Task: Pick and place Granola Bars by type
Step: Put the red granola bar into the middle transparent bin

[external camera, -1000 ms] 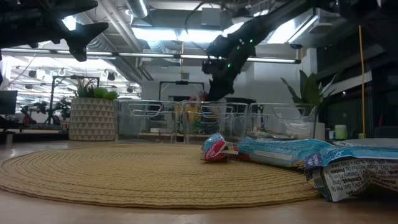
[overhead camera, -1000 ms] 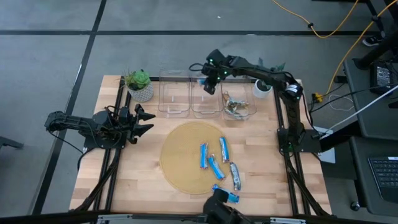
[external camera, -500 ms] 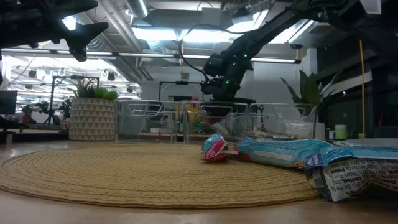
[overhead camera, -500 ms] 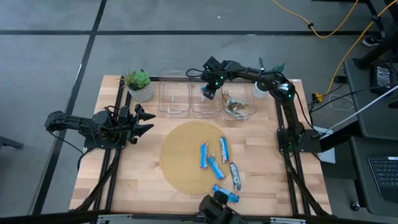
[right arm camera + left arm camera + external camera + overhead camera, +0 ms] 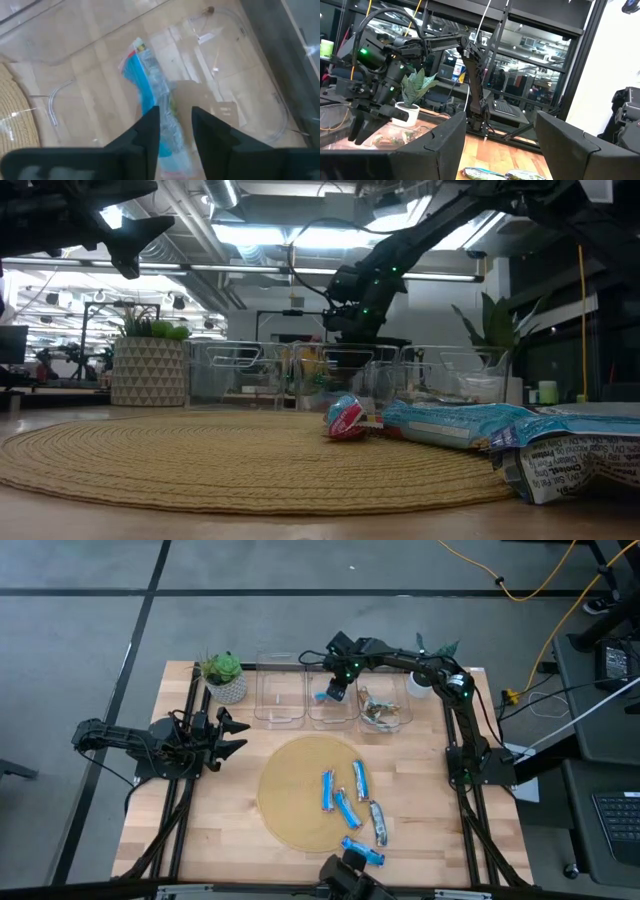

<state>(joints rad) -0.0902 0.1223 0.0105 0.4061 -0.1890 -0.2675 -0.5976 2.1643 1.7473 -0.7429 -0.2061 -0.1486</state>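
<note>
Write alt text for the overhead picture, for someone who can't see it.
Seen from above, the right arm's tool hangs over the middle of three clear bins, a blue bar just below it. More bars lie on and beside a round woven mat. The left arm's tool waits open at the table's left.

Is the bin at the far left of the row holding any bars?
No, the high view shows the leftmost clear bin with only bare table visible through it.
</note>
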